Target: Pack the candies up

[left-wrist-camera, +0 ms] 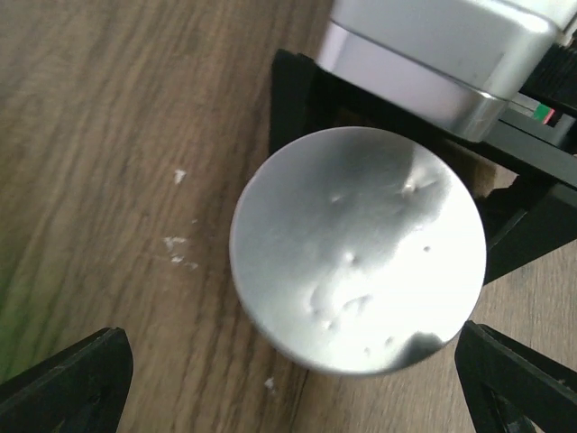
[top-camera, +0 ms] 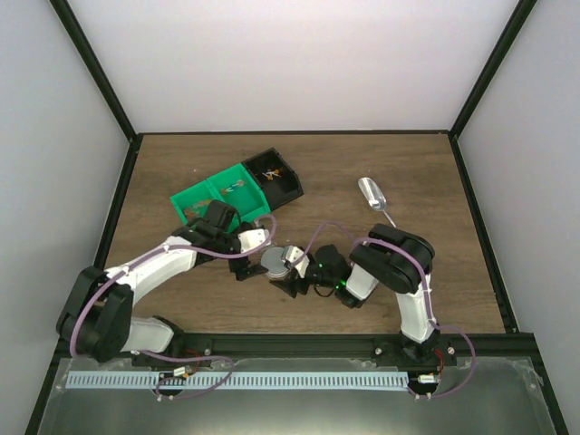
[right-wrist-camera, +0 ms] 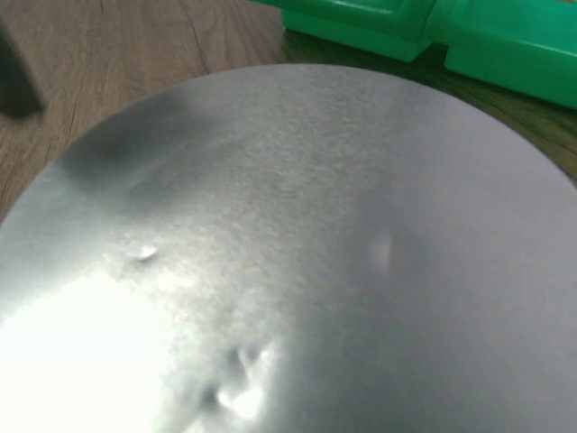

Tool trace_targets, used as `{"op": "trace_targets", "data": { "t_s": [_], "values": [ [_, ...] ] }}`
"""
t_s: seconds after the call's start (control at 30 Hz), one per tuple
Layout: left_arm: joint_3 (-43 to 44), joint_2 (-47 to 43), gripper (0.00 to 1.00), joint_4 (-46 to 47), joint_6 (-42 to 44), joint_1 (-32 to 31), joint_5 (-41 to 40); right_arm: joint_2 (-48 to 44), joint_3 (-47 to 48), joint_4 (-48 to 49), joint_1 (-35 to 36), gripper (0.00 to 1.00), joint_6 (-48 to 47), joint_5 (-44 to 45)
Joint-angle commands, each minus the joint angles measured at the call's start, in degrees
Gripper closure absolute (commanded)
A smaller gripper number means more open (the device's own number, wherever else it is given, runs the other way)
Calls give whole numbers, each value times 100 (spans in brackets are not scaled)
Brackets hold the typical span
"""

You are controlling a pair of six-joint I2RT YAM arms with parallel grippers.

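As my right pincer point(top-camera: 290, 270) lets go of the lid point(left-wrist-camera: 361, 271), my left pincer point(top-camera: 256, 245) hangs spread. Packing looks nearly done.

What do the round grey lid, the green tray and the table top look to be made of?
The round grey lid looks like thin metal with a brushed matt-silver finish: it shows small dents and a bright glare patch. The green tray looks like moulded plastic, with even glossy colour and rounded edges. The table top shows matt brown wood grain; whether it is solid wood or laminate cannot be told.
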Motion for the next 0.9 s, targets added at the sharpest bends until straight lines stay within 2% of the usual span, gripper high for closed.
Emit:
{"op": "trace_targets", "data": {
  "t_s": [0.0, 0.07, 0.27, 0.87],
  "values": [
    [-101, -390, 0, -274, 156, 232, 63, 56, -181, -613, -25, 7, -30, -76],
    [-140, -488, 0, -290, 125, 303, 22, 48, -198, -602, -26, 0, -34, -50],
    [-122, -646, 0, -342, -3, 489, -19, -244, -322, -868, -54, 0, 5, 50],
    [102, -632, 0, -488, 297, 828, 68, -2287, -144, -3443, -369, 0, 277, -247]
  ]
}}
